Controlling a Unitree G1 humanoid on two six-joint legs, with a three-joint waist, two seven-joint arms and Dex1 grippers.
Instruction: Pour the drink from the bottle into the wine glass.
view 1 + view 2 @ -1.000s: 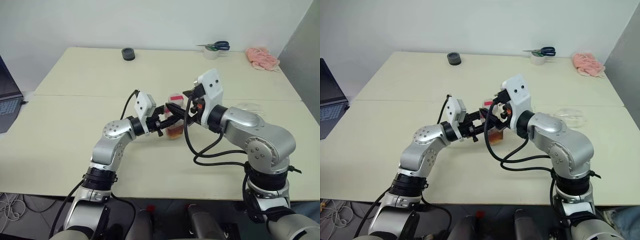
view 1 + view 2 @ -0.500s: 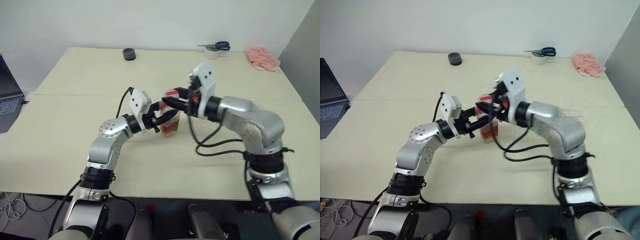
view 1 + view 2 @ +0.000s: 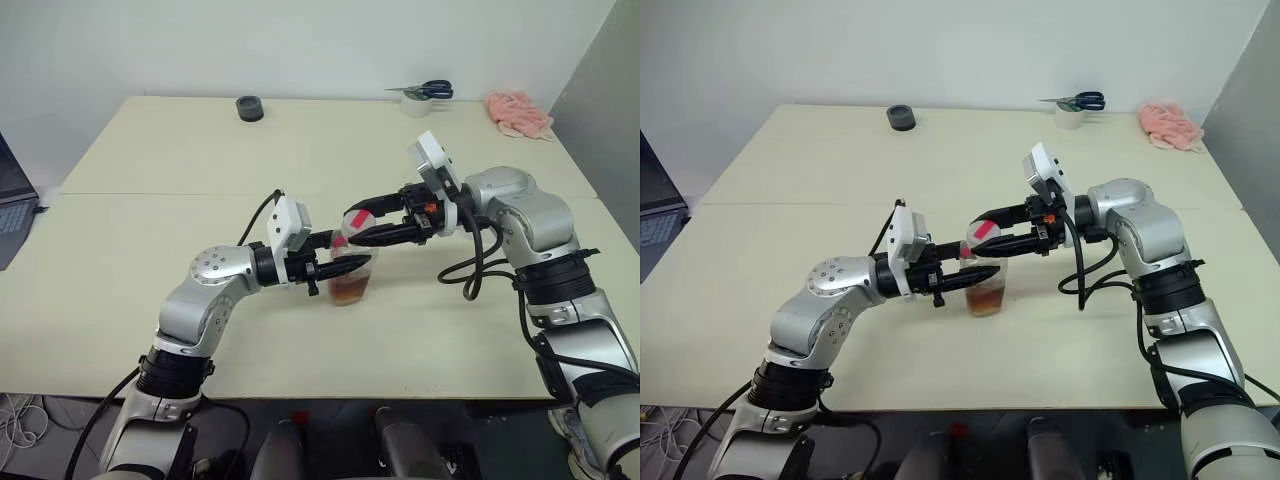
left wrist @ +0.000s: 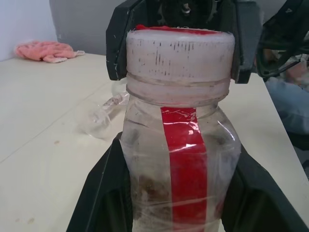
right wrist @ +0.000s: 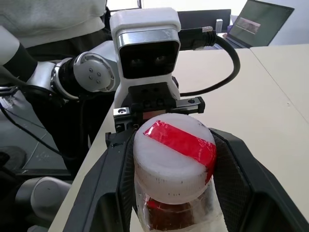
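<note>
The bottle (image 3: 350, 275) is clamped in the left gripper (image 3: 335, 268); its cap (image 5: 174, 153) is pinched by the right gripper (image 3: 350, 232).

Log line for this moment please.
left gripper: shut on bottle | right gripper: shut on cap | wine glass: lying down, unfilled

A pale cream table (image 3: 150, 190) stands against a plain white wall (image 3: 300, 45)

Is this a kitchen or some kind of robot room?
Probably a lab or office room, not a kitchen: plain pale tables by a bare wall, a laptop at the edge, and scissors on a tape roll.
</note>
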